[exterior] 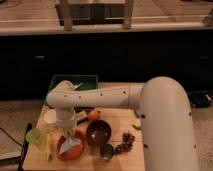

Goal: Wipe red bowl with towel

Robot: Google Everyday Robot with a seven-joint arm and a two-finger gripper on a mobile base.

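Observation:
The red bowl (80, 148) sits on the wooden table (137, 160) near the front left. A pale towel (70, 145) lies inside the bowl. My gripper (68, 135) hangs from the white arm (100, 96) straight over the bowl, reaching down onto the towel.
A dark brown bowl (99, 132) stands right of the red bowl, with a small metal cup (107, 151) and a bunch of grapes (125, 143) in front. An orange (93, 115), a green cup (34, 135), a white bowl (50, 116) and a green tray (75, 83) are nearby.

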